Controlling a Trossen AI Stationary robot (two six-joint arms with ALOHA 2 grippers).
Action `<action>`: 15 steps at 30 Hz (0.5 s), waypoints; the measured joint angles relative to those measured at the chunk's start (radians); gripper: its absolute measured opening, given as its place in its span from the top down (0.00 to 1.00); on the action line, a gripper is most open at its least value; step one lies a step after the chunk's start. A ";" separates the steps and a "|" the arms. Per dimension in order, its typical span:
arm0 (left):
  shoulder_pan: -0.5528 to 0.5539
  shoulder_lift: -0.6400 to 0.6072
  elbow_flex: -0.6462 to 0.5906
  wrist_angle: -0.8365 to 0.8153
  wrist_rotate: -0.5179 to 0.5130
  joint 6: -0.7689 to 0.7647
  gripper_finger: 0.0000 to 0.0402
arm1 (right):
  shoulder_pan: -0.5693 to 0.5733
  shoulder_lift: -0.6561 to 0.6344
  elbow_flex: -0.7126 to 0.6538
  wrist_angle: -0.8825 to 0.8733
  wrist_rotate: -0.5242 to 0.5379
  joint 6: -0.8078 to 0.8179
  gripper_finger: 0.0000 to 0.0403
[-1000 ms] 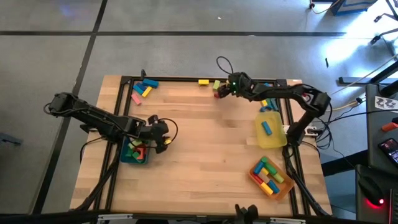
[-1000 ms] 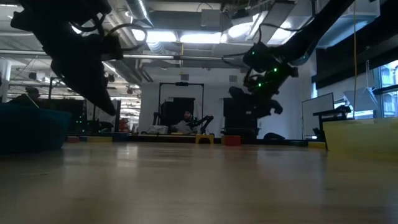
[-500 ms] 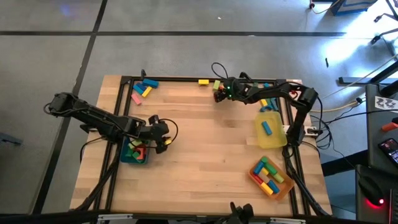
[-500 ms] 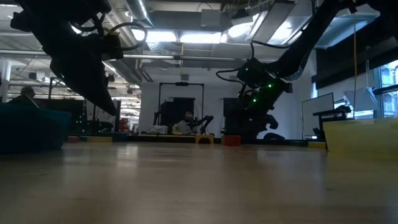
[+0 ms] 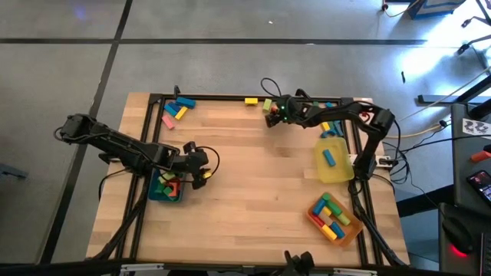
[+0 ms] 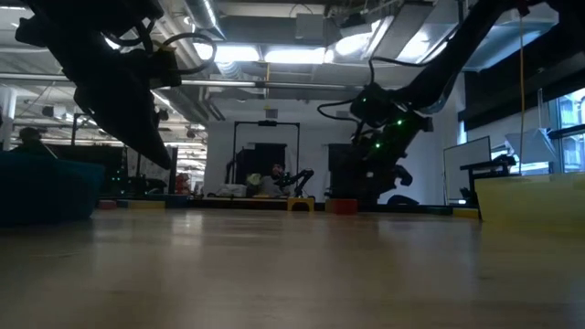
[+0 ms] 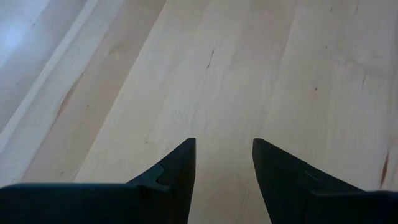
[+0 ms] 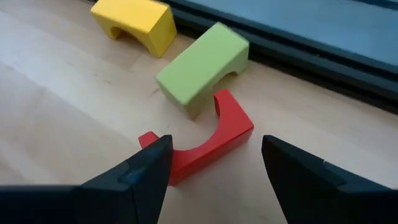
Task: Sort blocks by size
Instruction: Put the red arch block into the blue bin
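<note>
Three arch blocks lie at the table's far edge: a red arch (image 8: 205, 140) flat on its side, a green arch (image 8: 202, 65) just beyond it, and a yellow arch (image 8: 134, 22) farther on. My right gripper (image 8: 214, 158) (image 5: 270, 113) hangs open low over them. Its fingers stand to either side of the red arch, and one end of that arch is hidden behind a finger. My left gripper (image 7: 224, 162) (image 5: 202, 173) waits open above bare wood beside the teal tray (image 5: 156, 193), which holds several blocks.
A loose cluster of blue, yellow and pink blocks (image 5: 176, 110) lies at the far left corner, and more blocks (image 5: 331, 126) lie under my right arm. A yellow tray (image 5: 335, 170) holds a blue block. An orange tray (image 5: 347, 230) holds several. The table's middle is bare wood.
My right gripper has sunk toward the red arch and shifted slightly toward the table's left edge, staying open. My left arm has kept still.
</note>
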State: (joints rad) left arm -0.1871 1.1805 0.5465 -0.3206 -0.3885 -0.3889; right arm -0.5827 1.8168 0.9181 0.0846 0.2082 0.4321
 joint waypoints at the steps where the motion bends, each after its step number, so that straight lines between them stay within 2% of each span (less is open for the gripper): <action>1: 0.000 0.000 0.000 0.000 0.000 0.000 0.64 | 0.000 -0.009 -0.001 -0.012 -0.014 -0.004 0.38; 8: 0.000 0.000 0.000 0.007 -0.001 0.000 0.64 | 0.000 -0.081 -0.002 -0.127 -0.015 0.015 0.38; 15: 0.000 0.000 0.000 0.026 -0.001 0.001 0.64 | 0.000 -0.078 -0.002 -0.029 -0.004 0.055 0.38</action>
State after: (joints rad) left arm -0.1871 1.1805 0.5465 -0.2943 -0.3896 -0.3883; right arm -0.5827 1.7386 0.9165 0.0554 0.2042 0.4876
